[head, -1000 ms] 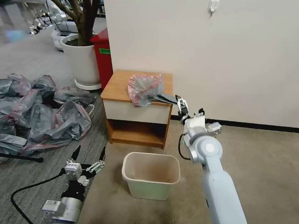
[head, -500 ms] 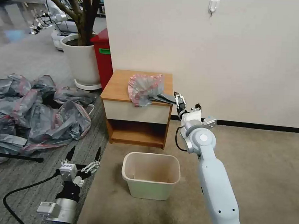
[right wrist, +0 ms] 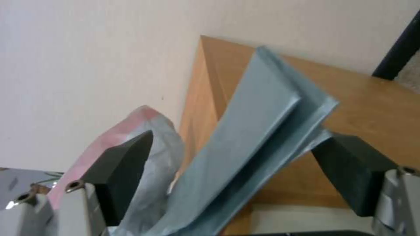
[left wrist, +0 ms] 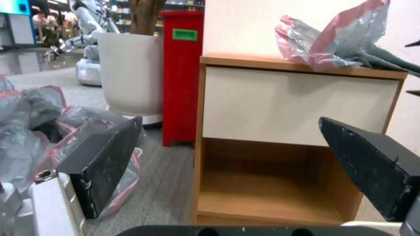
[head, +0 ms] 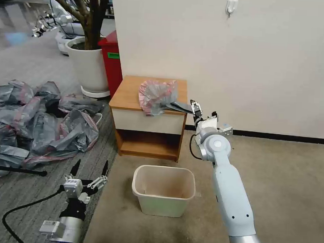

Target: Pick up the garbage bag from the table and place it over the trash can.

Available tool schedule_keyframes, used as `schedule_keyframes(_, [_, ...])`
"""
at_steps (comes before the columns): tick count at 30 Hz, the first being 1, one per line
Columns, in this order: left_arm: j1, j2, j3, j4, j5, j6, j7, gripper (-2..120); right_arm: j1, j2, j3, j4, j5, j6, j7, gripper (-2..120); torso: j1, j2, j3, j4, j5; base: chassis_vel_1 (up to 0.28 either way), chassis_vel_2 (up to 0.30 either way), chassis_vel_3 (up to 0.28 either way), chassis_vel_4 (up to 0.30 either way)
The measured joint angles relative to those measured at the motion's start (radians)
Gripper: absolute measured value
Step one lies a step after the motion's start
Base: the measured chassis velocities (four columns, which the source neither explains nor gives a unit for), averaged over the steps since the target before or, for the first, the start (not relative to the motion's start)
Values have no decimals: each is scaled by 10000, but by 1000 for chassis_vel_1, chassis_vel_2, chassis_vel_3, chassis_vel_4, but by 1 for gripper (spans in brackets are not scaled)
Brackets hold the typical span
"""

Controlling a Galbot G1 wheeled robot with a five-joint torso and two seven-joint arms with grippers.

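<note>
1. If the right tool point(head: 195, 109) closes now, it would likely pinch only the thin flat tail of the bag point(head: 158, 96), and the film may slip out or tear on the pull.
2. Since most of the bag sits crumpled on the surface point(head: 129, 94) with the tail hanging past its right front corner, a sideways drag could snag on that edge or drop the bag to the floor instead of the can point(head: 163, 189).
3. Right tool: open, medium-wide. Wrist view shows both fingers point(right wrist: 120, 164) straddling the grey tail point(right wrist: 258, 131); not closed on it. Contact with either pad can't be confirmed.
4. Left tool point(head: 90, 167): spread wide, holding nothing, held high, about level with the surface, well apart from the bag.
5. Can stands on the floor in front of the surface, unlined; pick step not yet done.
</note>
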Motion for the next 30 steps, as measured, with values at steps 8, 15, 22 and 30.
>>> schedule_keyframes(8, [-46, 56, -10, 77, 6, -9, 0, 100, 66, 200, 2, -17, -118, 0, 0, 62, 0, 0, 0, 0, 0, 0, 0, 0, 0])
schedule_keyframes(15, [-40, 62, -12, 145, 44, -107, 0, 100, 134, 236, 21, -130, -230, 11, -6, 37, 0, 0, 0, 1, 0, 0, 0, 0, 0])
schedule_keyframes(22, [-53, 82, 0, 171, 85, -114, 0, 100, 139, 259, 29, -163, -342, 38, -35, 30, 0, 0, 0, 0, 0, 0, 0, 0, 0])
schedule_keyframes(30, [-72, 52, 118, 289, 252, -174, -3, 100, 69, 253, 27, -141, -529, 106, -180, 4, 0, 0, 0, 0, 0, 0, 0, 0, 0])
